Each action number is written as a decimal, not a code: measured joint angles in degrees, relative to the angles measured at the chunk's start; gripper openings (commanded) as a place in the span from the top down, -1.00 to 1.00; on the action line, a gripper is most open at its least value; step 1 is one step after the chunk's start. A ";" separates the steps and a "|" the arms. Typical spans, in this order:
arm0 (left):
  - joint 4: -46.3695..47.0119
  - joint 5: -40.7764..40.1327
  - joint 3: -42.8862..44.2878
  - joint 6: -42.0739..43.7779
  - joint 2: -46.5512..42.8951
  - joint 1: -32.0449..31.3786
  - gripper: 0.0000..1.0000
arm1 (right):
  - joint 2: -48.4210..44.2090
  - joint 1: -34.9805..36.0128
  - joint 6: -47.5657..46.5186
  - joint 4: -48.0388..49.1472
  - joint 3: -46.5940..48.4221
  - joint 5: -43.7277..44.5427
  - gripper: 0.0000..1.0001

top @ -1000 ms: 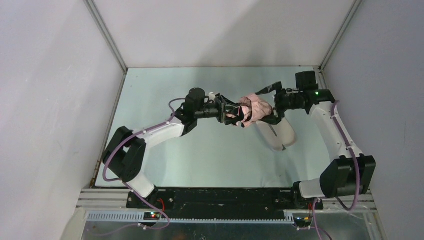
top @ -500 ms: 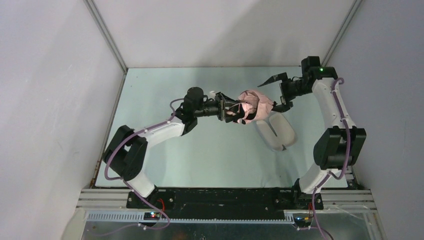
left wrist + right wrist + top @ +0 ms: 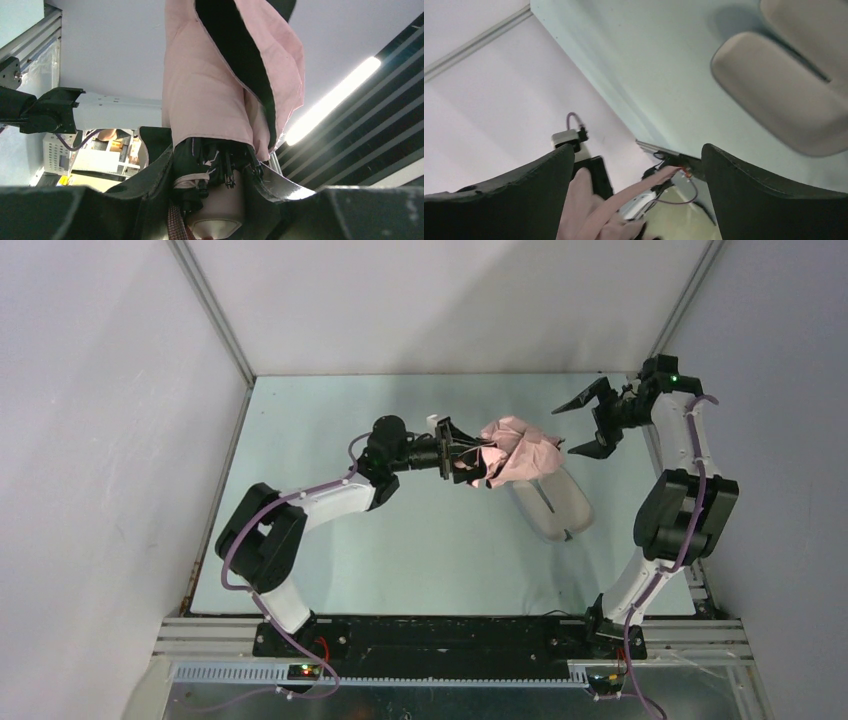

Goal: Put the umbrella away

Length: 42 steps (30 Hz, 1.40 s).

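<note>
The desk (image 3: 400, 540) bears a pale case (image 3: 553, 505), two oblong halves side by side, its far end hidden beneath the umbrella (image 3: 515, 452); what lies inside I cannot tell. The umbrella hangs above it, collapsed, its pink cloth loose with black lining showing and dark ribs bunched where the left hand (image 3: 455, 455) grips it. The right hand (image 3: 588, 420) gapes empty nearby, not touching.

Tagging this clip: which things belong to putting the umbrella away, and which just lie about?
Job: umbrella, held by left gripper; right gripper, open beside it.
Lying about: pale oblong case, on table, untouched; maybe its store.
</note>
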 measured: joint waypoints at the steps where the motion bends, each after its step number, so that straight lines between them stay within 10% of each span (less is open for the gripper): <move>1: 0.74 0.00 0.00 -0.04 0.00 0.00 1.00 | 0.00 -0.46 -0.87 1.95 -1.33 0.09 -0.99; 15: 8.35 -3.76 2.12 -0.44 0.44 0.04 1.00 | -6.47 -3.23 -7.32 38.29 -31.08 -9.05 -0.50; 25: 10.56 -5.99 3.50 -0.44 0.44 0.04 1.00 | -35.74 0.52 -14.29 80.85 -63.58 -10.29 -0.64; 42: 8.76 -4.04 3.48 -0.44 0.28 -0.20 1.00 | -25.33 8.90 -6.64 134.90 -63.87 -18.03 -0.45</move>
